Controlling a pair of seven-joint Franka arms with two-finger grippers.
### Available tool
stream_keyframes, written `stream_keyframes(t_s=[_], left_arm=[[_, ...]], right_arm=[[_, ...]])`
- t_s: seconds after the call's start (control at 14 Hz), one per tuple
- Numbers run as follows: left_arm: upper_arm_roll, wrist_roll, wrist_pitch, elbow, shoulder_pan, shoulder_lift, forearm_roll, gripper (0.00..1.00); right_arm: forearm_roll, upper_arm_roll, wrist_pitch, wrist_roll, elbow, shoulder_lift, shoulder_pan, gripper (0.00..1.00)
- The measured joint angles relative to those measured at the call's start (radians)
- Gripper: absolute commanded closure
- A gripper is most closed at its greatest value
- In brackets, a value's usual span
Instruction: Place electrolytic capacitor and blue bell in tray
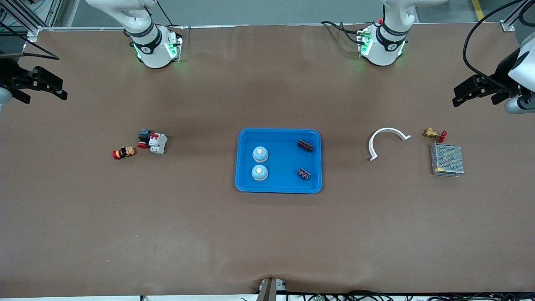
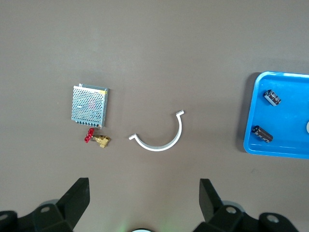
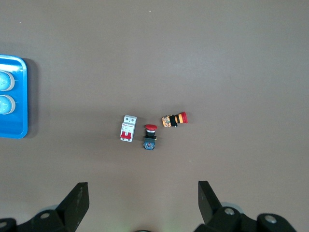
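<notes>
- A glossy, smooth blue plastic tray (image 1: pixel 279 187) is seen.
- A matt brown table covering (image 1: pixel 267 234) is shown.
- A perforated metal mesh box (image 1: pixel 447 160) is seen.
- A white plastic arc (image 1: pixel 386 133) looks smooth.

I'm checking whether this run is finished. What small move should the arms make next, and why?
Probably none beyond holding position: both blue bells and both capacitors already lie in the tray, with the left gripper and right gripper open at the table's ends.
</notes>
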Motion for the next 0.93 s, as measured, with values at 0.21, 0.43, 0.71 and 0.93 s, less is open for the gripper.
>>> stream_keyframes(t_s=[0.21,0.43,0.71,0.93], left_arm=[[-0.002,0.0,0.0,0.0,-0.002,0.0,0.0,0.0],[-0.003,0.0,0.0,0.0,-0.004,0.007,0.0,0.0],[-0.004,0.0,0.0,0.0,-0.005,0.014,0.001,0.0],[-0.004,0.0,0.0,0.0,-0.005,0.018,0.001,0.0]], right_arm=[[0.0,-0.001,-0.013,0.0,0.04,0.01,-0.002,0.0],[0.0,-0.001,-0.015,0.0,0.043,0.011,-0.003,0.0],[0.0,-0.001,-0.016,0.0,0.044,0.012,-0.003,0.0],[0.0,-0.002,-0.016,0.0,0.044,0.012,-0.003,0.0]])
